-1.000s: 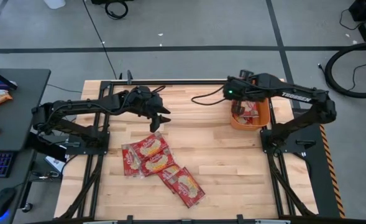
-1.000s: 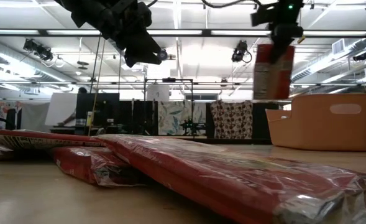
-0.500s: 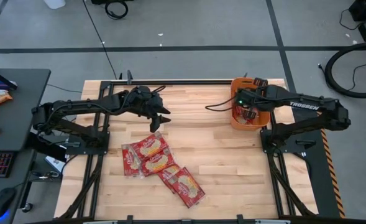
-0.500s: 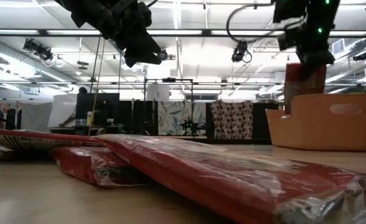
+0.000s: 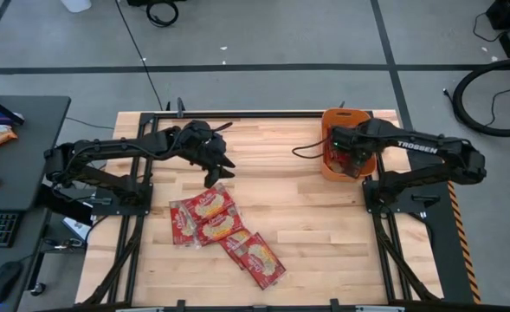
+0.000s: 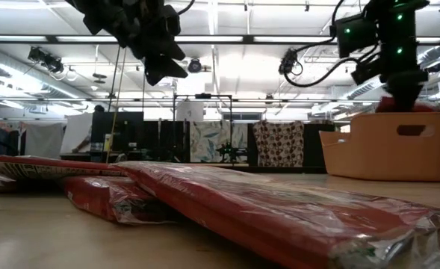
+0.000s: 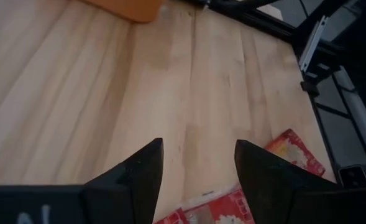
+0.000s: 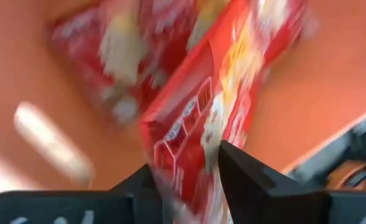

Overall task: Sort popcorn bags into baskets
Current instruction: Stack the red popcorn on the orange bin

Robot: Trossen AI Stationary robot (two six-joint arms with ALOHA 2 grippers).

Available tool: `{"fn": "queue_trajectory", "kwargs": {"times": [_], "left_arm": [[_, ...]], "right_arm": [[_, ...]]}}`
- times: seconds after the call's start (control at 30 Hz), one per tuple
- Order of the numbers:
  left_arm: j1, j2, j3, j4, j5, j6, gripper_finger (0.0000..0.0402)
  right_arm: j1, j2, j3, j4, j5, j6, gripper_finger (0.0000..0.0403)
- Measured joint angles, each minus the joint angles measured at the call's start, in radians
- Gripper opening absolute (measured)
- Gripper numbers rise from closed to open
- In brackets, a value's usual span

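While over the basket (image 5: 341,143), right gripper (image 8: 192,177) releasing a popcorn bag (image 8: 223,118)

**Hidden, cropped and blurred items**

- Right gripper (image 5: 351,159): just above the small orange plastic bin (image 5: 327,168); fingertips masked by the bin wall in the low view, and the high view does not settle whether the jaws grip.
- Flat red popcorn packet (image 8: 214,118) between the right fingers (image 8: 251,177): smeared, print unreadable; packets behind it equally blurred.
- Loose red packets on the table (image 7: 292,151): cut by the left wrist picture's edge.
- Nearest packet (image 6: 294,217): cropped at the low view's corner.
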Motion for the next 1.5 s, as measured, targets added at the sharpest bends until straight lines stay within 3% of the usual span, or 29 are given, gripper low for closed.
{"fn": "queue_trajectory", "kwargs": {"times": [0.3,0.43,0.53,0.77,1.0,1.17,1.27,1.5], "left_arm": [[0.004,0.0,0.0,0.012,-0.001,0.043,0.0203],[0.004,0.0,0.0,0.003,0.006,0.023,0.0203],[0.004,0.0,0.0,-0.043,0.053,-0.016,0.0203],[-0.067,0.0,-0.001,-0.377,0.078,0.093,0.0203],[-0.218,0.0,-0.001,-0.59,-0.072,0.244,0.0203],[-0.311,0.0,-0.001,-0.55,-0.262,0.03,0.0203],[-0.36,0.0,-0.001,-0.492,-0.324,-0.067,0.0204],[-0.495,0.023,-0.001,-0.421,-0.499,-0.241,0.0204]], "right_arm": [[-0.021,0.0,0.074,-0.07,-0.285,0.108,0.0121],[-0.022,0.0,0.092,-0.094,-0.175,0.224,0.0121],[-0.023,0.001,0.127,-0.09,-0.168,0.259,0.0121],[-0.004,0.0,0.273,0.03,-0.172,0.254,0.0121],[0.016,0.001,0.347,0.289,-0.17,0.184,0.0121],[0.048,0.006,0.351,0.382,-0.121,0.212,0.012],[0.08,0.03,0.351,0.392,-0.063,0.232,0.0119],[0.136,0.118,0.351,0.448,-0.069,0.15,0.0117]]}}
